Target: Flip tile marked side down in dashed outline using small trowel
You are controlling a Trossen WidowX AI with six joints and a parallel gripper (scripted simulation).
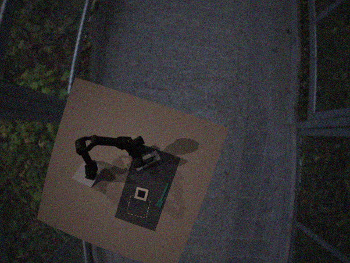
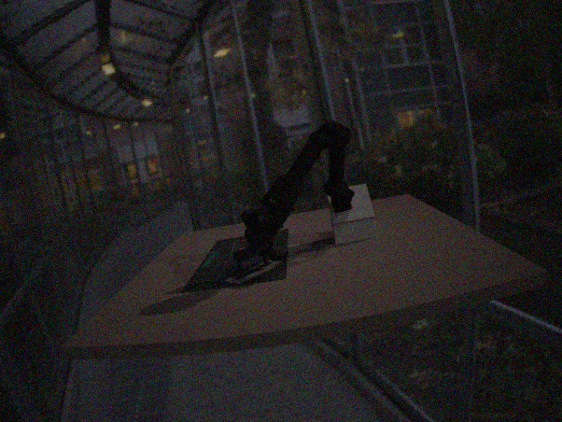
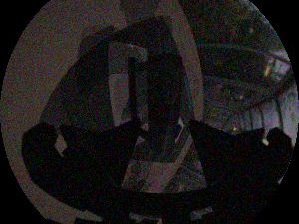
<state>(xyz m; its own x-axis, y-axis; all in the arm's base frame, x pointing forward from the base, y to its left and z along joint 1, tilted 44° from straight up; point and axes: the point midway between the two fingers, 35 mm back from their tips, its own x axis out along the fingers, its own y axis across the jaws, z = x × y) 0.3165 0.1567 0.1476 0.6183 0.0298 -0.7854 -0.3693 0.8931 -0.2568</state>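
Observation:
A trowel with a flat pale blade and a raised dark handle lies at the mat's end nearest the arm's reach. My gripper is open, low over the trowel. In the wrist view, the dark handle shows between and beyond the fingers, and no grip shows. The tile, pale with a dark square centre, lies on the dark mat across the upper edge of the dashed outline. The tile is hidden in the exterior view.
A slender green tool lies near the mat's far long edge, beside the tile. The arm's pale base stands on the brown table. The scene is dim, with arm shadows across the mat and table.

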